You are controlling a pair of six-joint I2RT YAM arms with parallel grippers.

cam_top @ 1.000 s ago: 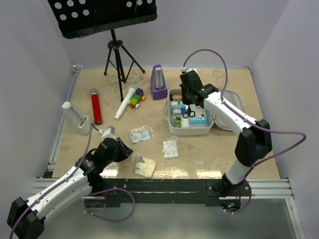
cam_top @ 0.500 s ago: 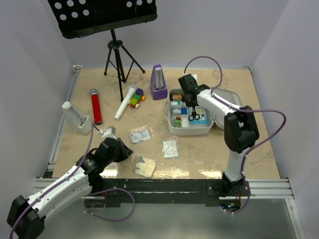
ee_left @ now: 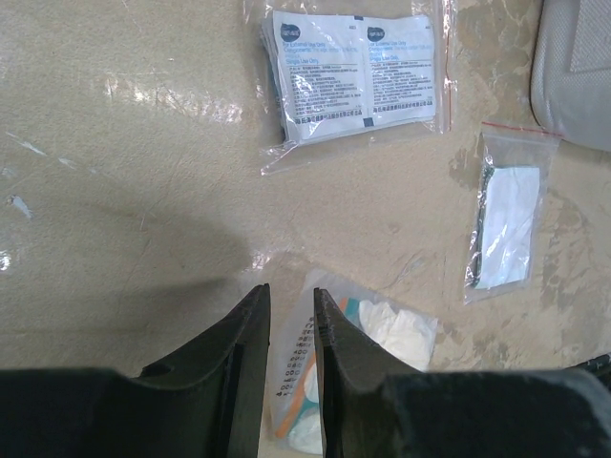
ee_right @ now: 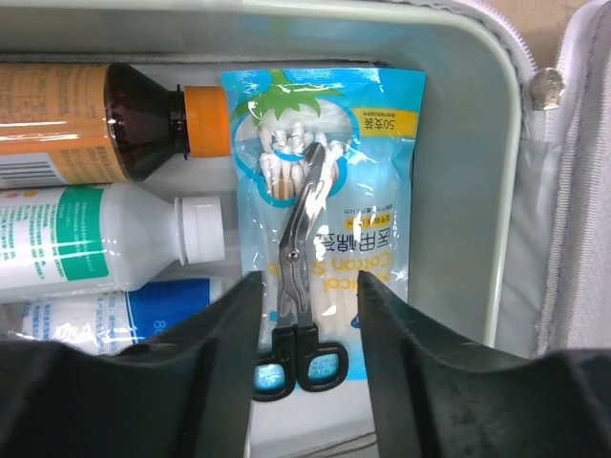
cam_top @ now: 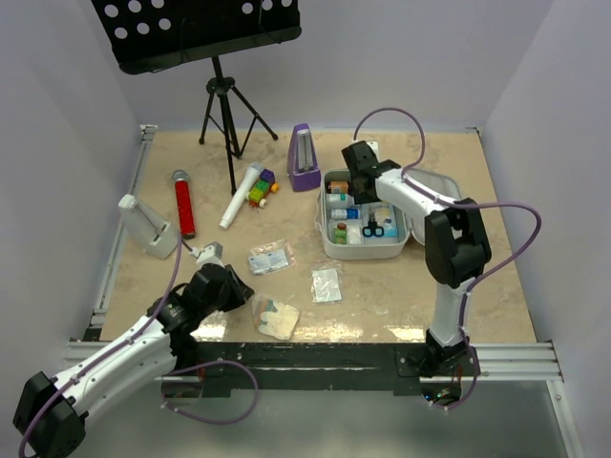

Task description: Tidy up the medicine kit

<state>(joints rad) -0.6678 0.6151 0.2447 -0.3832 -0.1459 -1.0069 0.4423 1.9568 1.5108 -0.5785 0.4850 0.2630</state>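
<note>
Bright even overhead light, soft shadows, glare on table [cam_top: 382, 296] (near edge esp.)

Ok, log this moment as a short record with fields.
Medicine kit: lid open
Scissors: lying on the cotton swab pack inside the kit
Right gripper: open, fingers either side of the scissors, not touching
Left gripper: narrowly apart over a clear pouch
Outside kit: wipes bag, small bag

Top external: high above and behind the arm bases, faces down and forward, far away, takes in the whole table [cam_top: 382, 305].
Left wrist: low over the tabletop, faces down on a wipes packet [ee_left: 358, 76].
Right wrist: very near, faces straight down into the medicine kit [ee_right: 458, 172].
Shared: the top view also shows this packet and this kit.
</note>
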